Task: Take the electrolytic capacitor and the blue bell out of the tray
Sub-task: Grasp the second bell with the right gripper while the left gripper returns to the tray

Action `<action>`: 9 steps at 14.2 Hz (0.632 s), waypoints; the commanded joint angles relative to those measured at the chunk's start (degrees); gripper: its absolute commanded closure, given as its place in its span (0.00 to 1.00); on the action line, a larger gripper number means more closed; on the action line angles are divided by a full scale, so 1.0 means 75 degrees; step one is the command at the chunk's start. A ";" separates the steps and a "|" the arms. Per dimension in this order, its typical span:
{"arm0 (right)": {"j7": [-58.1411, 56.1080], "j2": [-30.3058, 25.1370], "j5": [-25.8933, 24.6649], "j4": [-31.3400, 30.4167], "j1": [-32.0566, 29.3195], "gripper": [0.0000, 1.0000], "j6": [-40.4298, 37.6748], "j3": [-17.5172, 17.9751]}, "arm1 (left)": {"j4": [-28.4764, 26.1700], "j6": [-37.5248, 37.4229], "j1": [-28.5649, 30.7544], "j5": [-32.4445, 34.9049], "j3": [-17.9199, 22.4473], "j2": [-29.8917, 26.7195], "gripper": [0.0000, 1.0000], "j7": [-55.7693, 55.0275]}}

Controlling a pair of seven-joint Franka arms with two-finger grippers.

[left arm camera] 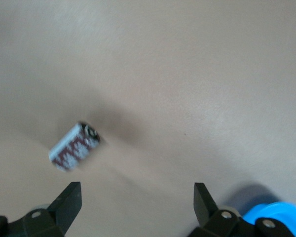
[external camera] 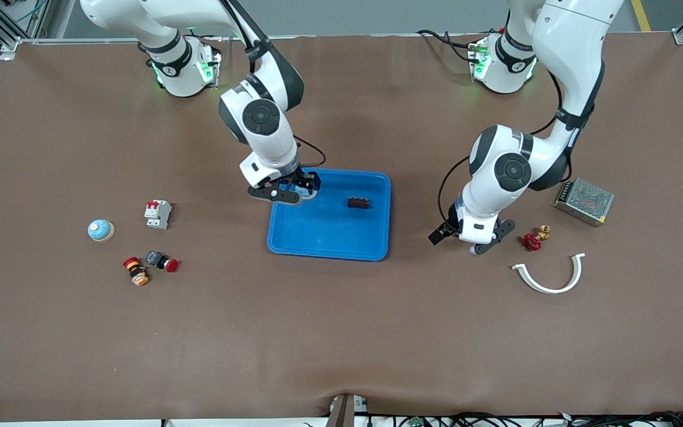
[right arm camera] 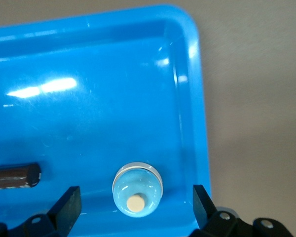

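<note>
Two things remain in the tray [external camera: 329, 249] — the blue bell [right arm camera: 137, 189] between my right gripper [external camera: 291, 188]'s wide-open fingers, the dark capacitor [external camera: 358, 203] nearby — while my left gripper [external camera: 476, 237] waits open over the table.

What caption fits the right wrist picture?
Open right gripper poised over the blue bell in the tray.

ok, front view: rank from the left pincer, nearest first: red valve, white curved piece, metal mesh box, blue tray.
From the open left pincer, low over the table:
1. Red valve, right beside it.
2. White curved piece, nearer the front camera.
3. Blue tray, then metal mesh box, each on a different side of it.
</note>
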 commanded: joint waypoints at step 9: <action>0.0058 0.0803 0.0079 0.0073 0.0533 0.00 0.0476 -0.0112 | 0.0128 -0.0036 -0.0683 -0.0028 -0.0234 -0.0087 0.00 -0.4782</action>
